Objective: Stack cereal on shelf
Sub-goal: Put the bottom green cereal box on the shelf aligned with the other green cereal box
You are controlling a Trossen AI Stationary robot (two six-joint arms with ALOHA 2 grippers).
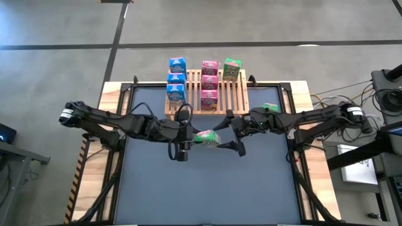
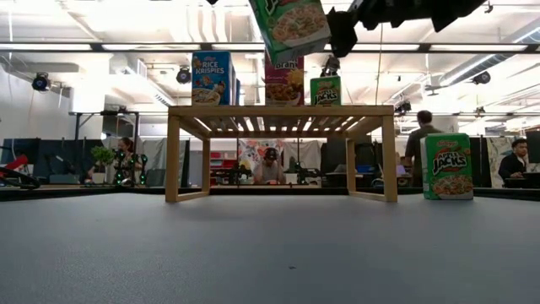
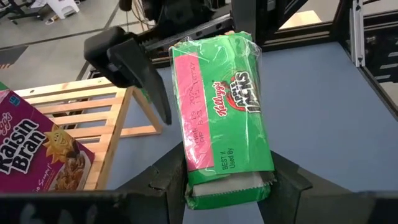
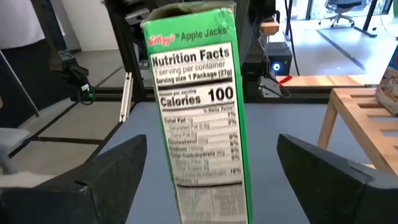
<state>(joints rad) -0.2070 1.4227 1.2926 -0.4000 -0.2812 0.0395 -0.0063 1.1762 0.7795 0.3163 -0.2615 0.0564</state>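
Holding a green cereal box point(image 1: 206, 137) above the desk point(image 1: 207, 188), left gripper point(image 1: 181, 150) clamped on it.
Right gripper point(image 1: 233, 148) at the box's 3 o'clock, fingers spread wide, not touching; shelf point(image 1: 233, 94) at 12 o'clock.

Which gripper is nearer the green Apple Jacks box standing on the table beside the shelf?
Right. The right gripper, fingers open, hangs just inward of that green box. The left gripper is farther off, across the table's middle, fingers closed on another green box.
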